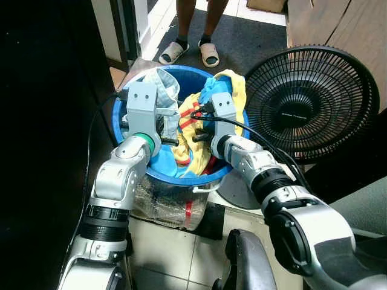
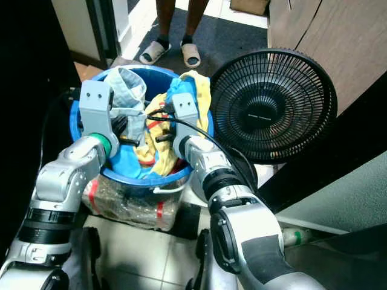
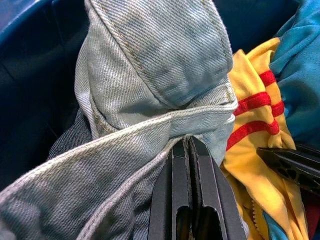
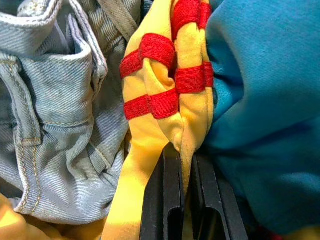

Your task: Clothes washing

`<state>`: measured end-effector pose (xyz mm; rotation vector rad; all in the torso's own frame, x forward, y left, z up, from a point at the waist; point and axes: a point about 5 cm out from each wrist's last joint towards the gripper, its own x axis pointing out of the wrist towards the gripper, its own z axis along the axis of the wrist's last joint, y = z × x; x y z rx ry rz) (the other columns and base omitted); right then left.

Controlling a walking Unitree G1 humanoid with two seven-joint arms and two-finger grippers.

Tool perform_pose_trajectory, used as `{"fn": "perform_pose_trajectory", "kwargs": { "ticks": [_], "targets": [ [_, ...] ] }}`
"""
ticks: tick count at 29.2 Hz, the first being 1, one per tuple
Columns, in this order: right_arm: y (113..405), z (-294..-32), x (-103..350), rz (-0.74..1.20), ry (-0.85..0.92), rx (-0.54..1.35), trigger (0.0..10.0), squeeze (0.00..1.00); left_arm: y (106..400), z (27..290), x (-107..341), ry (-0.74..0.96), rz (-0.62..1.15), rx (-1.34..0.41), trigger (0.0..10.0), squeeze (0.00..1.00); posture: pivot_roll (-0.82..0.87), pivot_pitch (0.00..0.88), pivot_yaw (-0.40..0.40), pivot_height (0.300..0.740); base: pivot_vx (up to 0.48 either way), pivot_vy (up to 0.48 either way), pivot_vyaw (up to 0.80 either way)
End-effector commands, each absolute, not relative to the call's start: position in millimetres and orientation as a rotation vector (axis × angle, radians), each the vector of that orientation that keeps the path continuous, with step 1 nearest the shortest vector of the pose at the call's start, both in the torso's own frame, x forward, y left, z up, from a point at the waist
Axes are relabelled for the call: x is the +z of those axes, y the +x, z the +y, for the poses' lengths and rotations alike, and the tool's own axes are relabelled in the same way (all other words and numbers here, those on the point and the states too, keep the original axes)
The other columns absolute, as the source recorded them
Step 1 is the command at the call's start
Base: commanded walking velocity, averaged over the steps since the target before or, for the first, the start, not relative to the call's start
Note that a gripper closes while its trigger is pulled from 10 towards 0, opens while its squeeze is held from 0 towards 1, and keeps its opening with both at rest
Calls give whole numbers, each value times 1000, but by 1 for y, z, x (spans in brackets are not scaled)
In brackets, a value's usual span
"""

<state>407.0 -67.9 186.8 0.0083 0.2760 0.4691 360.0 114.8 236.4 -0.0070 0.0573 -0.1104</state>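
A blue bucket (image 1: 181,176) stands before me, heaped with clothes. Pale denim jeans (image 1: 164,84) rise at its left side. My left gripper (image 3: 187,143) is shut on a fold of the jeans (image 3: 160,55) and reaches into the bucket from the near left (image 1: 171,140). A yellow garment with red stripes (image 4: 165,100) lies in the middle, and my right gripper (image 4: 183,156) is shut on a pinch of it, at the bucket's centre (image 1: 199,138). A blue garment (image 1: 208,88) drapes beside the yellow one (image 1: 237,84) over the far right rim.
A black floor fan (image 1: 311,103) stands close to the bucket's right. A person's feet in sandals (image 1: 190,52) stand on the dark mat just beyond. The bucket rests on a clear plastic-wrapped bundle (image 1: 163,204). A dark wall runs along the left.
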Motion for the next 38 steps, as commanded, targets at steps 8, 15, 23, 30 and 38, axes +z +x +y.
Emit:
{"fn": "perform_pose_trajectory", "kwargs": {
  "ticks": [8, 15, 23, 30, 38],
  "targets": [
    [395, -80, 142, 416, 67, 419, 0, 0, 360, 123, 218, 3, 135, -80, 10000, 0, 218, 303, -23, 485, 0, 0, 0],
    [405, -102, 243, -324, 22, 287, 10000, 0, 360, 130, 222, 5, 124, -71, 10000, 0, 217, 258, -1, 485, 0, 0, 0],
    [387, -111, 257, -471, 6, 223, 10000, 0, 363, 138, 234, 0, 89, -61, 10000, 0, 201, 213, 28, 485, 0, 0, 0],
    [363, -111, 261, -573, -13, 191, 10000, 0, 365, 149, 252, -14, 31, -43, 10000, 0, 181, 148, 41, 485, 0, 0, 0],
    [343, -118, 249, -591, -19, 141, 10000, 0, 360, 160, 265, -53, -56, -17, 10000, 0, 153, 89, 28, 485, 0, 0, 0]
  ]
}}
